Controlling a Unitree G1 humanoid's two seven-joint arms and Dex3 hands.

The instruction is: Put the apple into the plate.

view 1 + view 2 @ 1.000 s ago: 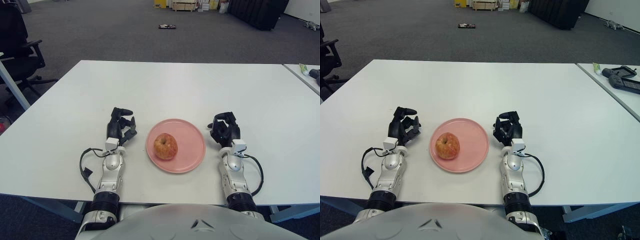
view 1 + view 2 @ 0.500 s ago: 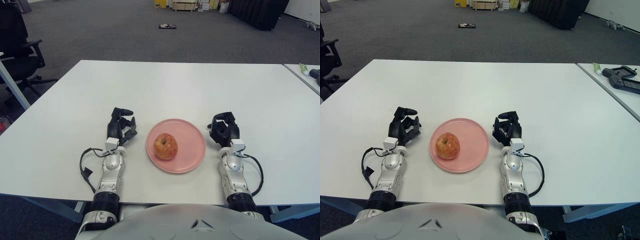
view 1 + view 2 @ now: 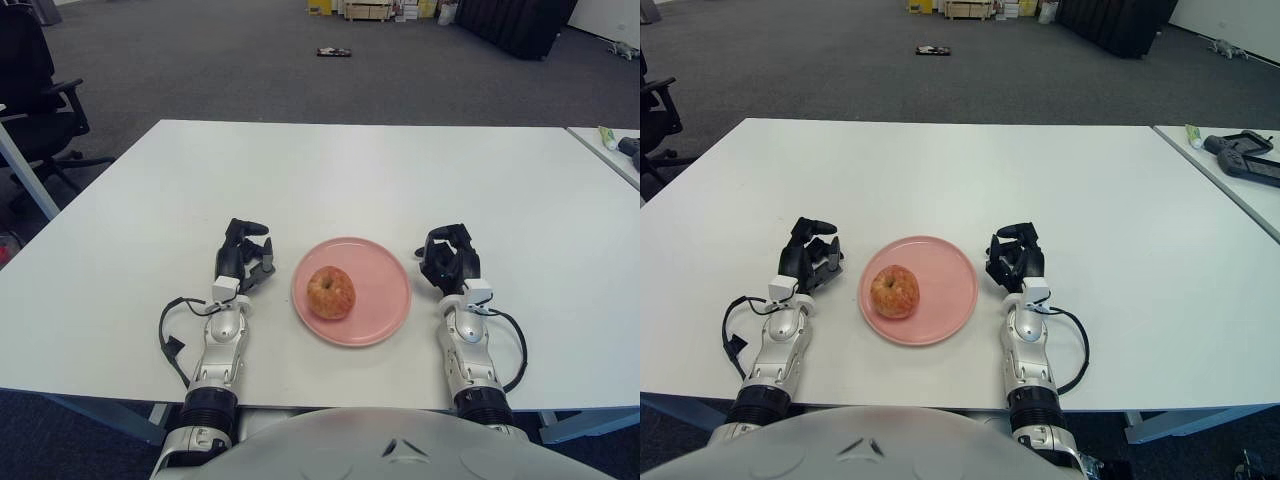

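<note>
- We see a wide white rectangular table (image 3: 330,175) spanning most of the view, standing on a grey carpeted floor (image 3: 250,70) that runs off into the background.
- A black office chair (image 3: 35,95) stands on the floor off the table's far left corner.
- At the right edge, a second white table (image 3: 1230,175) sits just beside the first, carrying a dark flat device (image 3: 1245,160) and a small green-tipped tube (image 3: 1192,133).
- A round pink plate (image 3: 385,295) lies flat on the table near its front edge, between our two arms.
- Our left robot hand (image 3: 243,262), black-fingered on a silver forearm, shows just left of the plate without touching its rim; the fingers are curled inward toward the palm and hold nothing.
- Our right robot hand (image 3: 447,260), of the same build, shows just right of the plate, also apart from its rim; its fingers are likewise curled in on themselves with nothing in them.
- A black cable (image 3: 172,335) loops out beside the left forearm, and another loops beside the right forearm.
- A reddish-yellow round apple (image 3: 331,292) sits inside the plate, left of the plate's centre and nearer the left robot hand, touched by neither hand.
- Far back on the floor lies a small dark flat object (image 3: 334,52), too small for us to tell what it is.
</note>
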